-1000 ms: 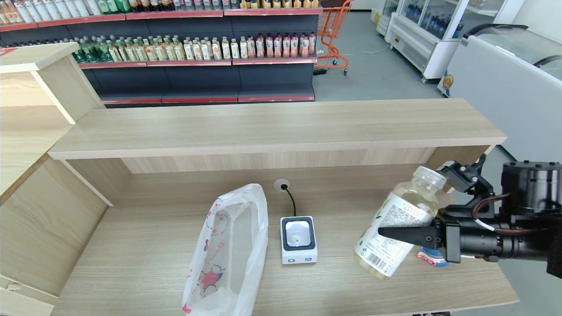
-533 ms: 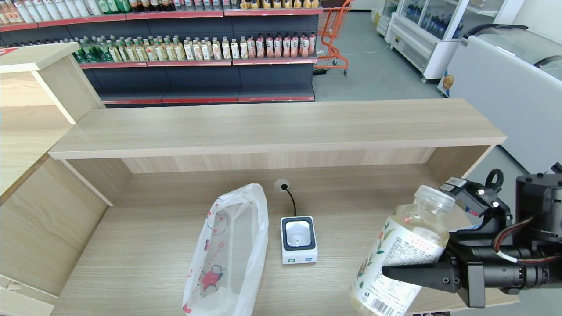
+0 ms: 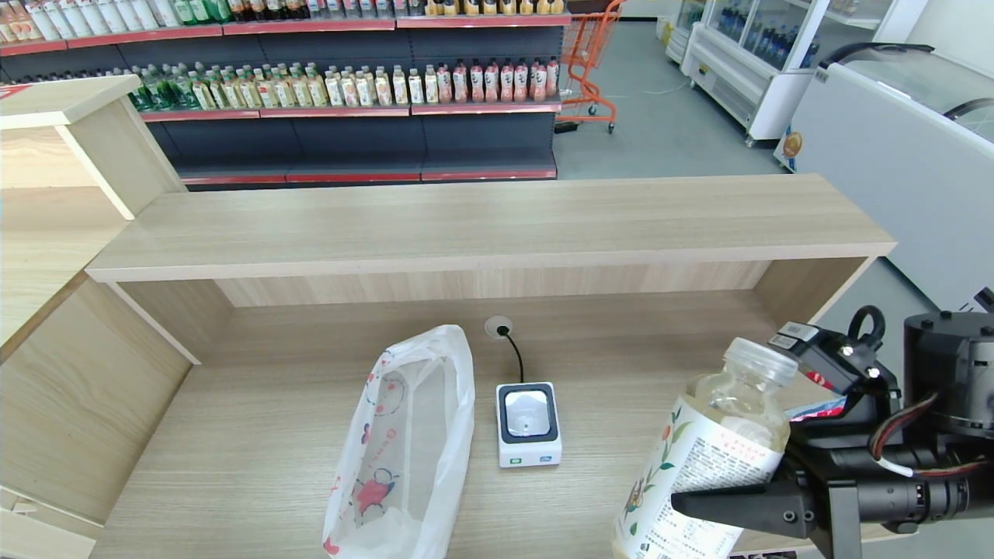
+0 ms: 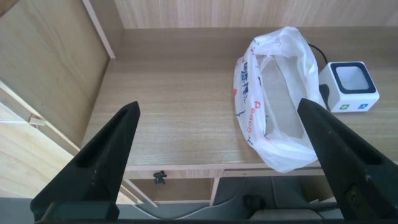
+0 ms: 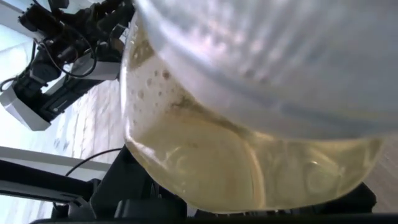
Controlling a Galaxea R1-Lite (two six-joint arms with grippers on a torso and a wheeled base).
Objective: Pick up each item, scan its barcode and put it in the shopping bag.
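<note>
A clear bottle (image 3: 718, 454) of pale yellow drink, with a white printed label and a clear cap, hangs tilted over the counter's near right corner. My right gripper (image 3: 726, 485) is shut on its middle, one dark finger (image 3: 730, 503) crossing the label. Up close, the bottle (image 5: 249, 124) spans the right wrist view. The white plastic shopping bag (image 3: 404, 450) lies open left of the white barcode scanner (image 3: 528, 423). My left gripper (image 4: 217, 155) hangs open above the counter's near edge, left of the bag (image 4: 273, 106) and scanner (image 4: 348, 84).
A red-and-blue packet (image 3: 819, 407) peeks out behind the right wrist. The scanner's black cable (image 3: 512, 353) runs to a hole at the back of the counter (image 3: 233, 435). A raised wooden ledge (image 3: 481, 221) borders the far side, side walls stand left and right.
My right gripper has carried the bottle toward the counter's near edge and higher, closer to the head camera. Bag and scanner lie as before.
</note>
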